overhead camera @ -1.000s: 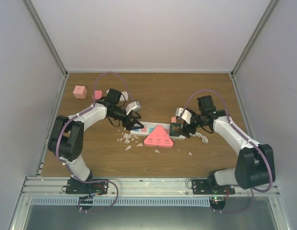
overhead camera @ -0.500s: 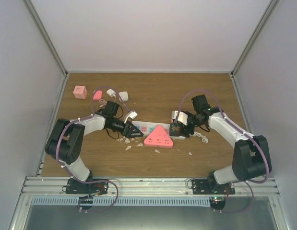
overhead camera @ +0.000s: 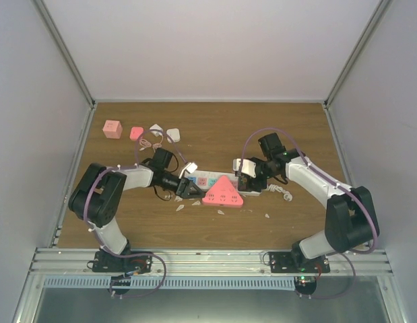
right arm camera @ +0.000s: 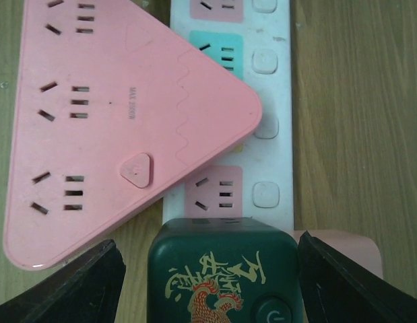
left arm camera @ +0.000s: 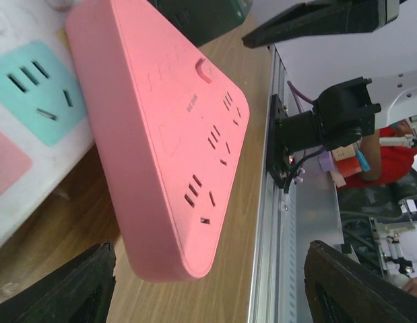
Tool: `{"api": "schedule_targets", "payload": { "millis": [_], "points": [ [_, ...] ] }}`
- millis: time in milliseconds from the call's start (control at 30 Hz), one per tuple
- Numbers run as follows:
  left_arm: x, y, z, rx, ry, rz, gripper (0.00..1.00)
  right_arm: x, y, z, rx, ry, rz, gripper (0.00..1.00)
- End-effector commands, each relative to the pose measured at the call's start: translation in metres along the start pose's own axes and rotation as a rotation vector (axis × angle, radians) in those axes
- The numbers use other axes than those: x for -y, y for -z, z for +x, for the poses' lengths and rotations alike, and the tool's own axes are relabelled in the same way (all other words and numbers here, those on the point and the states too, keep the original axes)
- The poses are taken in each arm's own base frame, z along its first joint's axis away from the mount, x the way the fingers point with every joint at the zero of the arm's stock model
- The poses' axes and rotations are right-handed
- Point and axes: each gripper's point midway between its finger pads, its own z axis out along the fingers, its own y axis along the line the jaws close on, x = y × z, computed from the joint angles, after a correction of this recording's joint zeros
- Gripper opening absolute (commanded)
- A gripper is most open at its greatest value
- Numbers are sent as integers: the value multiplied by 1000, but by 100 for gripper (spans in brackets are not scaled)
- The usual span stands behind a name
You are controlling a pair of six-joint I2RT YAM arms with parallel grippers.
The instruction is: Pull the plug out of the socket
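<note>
**Plug, a dark green boxy block with a gold dragon print (right arm camera: 225, 276), seated in the socket; nothing gripped yet**

From my seat, the socket (overhead camera: 203, 180), a long white rectangular power strip with pastel outlet faces, lies flat near the middle of the wooden bench (overhead camera: 215, 128). It runs left to right between the two arms. The plug stands in its right end, just past a pink outlet face. A flat pink triangular plastic multi-outlet adapter (overhead camera: 222, 193) sits over the strip's near edge and hides part of the row. I cannot tell whether it is plugged in or only resting there.

The right fingers (right arm camera: 67, 289) are spread either side of the green block. A gap shows on one side; on the other the finger looks very close to the block, though I cannot confirm contact. I read that as lining up for a pinch on the two side faces, so the pull can go straight away from the strip.

The left fingers (left arm camera: 67, 289) are also spread, low by the strip's left part, with the adapter's corner between them and nothing pinched. My guess is that they are there to grip the adapter by that corner.
</note>
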Motion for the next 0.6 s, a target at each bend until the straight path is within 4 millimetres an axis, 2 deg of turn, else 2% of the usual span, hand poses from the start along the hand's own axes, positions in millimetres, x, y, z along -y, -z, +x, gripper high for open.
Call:
{"api": "schedule_targets", "payload": {
  "millis": [0,267,433,567],
  "points": [
    [-2,-7,2,-1,-12,4,78,1,-3,7,-41,0,-5,70],
    [-19,-17,11,-22,69,-31,79,-2,-11,16,-61,-30,-14,54],
    [-23,-26,19,-53,104,-9,76,-6,-16,23,-77,-38,-25,50],
    [-20,-32,17,-64,97,24,69,-9,-18,26,-82,-41,-31,48]
  ]
}}
